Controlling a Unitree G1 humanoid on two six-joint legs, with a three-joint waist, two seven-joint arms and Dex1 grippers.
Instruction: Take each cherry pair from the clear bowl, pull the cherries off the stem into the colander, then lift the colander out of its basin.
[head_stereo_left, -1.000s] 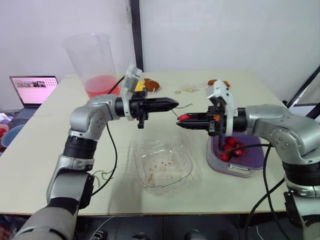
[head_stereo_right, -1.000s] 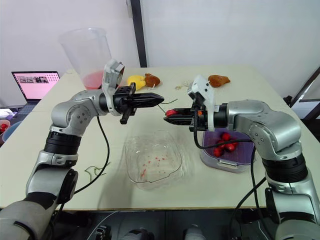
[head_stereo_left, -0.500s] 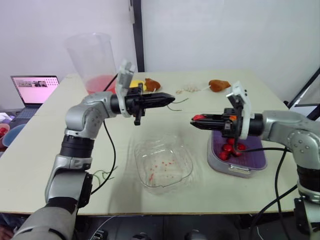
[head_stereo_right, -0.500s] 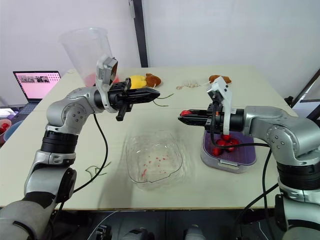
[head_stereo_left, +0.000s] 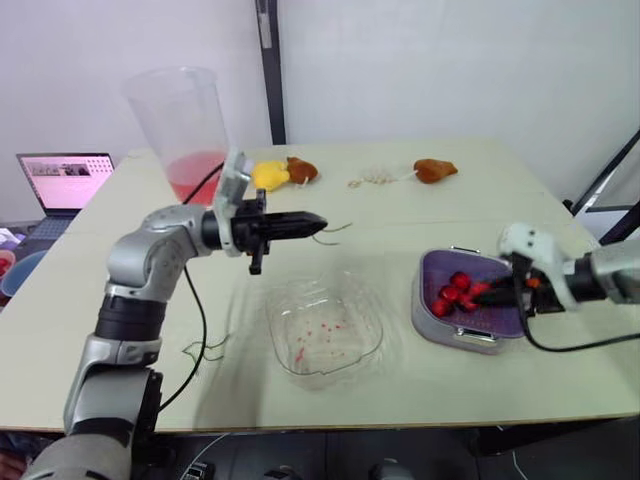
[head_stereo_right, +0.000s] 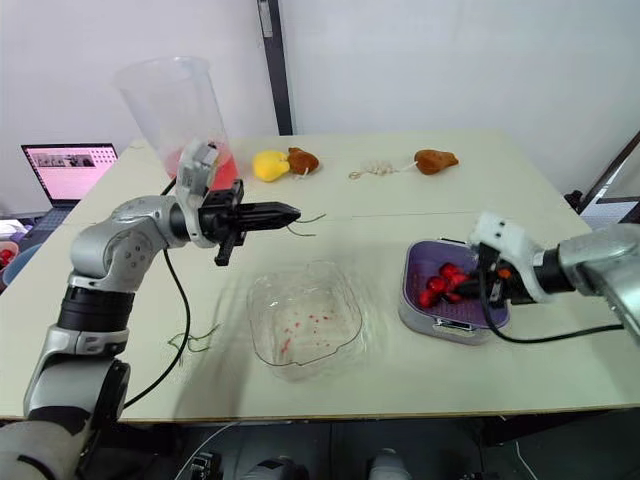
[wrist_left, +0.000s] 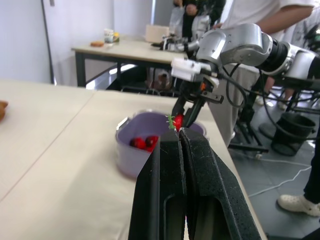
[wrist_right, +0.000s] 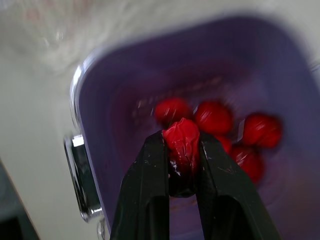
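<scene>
Right wrist view: right gripper (wrist_right: 182, 136) clamped on one glossy red cherry (wrist_right: 183, 146) above the purple plastic colander (wrist_right: 117, 82), evidently for dropping; left gripper (head_stereo_left: 317, 219), closed, holds the thin green stem (head_stereo_left: 338, 227) aside.

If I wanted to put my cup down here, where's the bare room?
Bare: the far right stretch between the brown object and the colander, and the near right corner in front of it. Crowded: the far left around the beaker and yellow object, and left of the clear bowl, where loose stems lie.
</scene>
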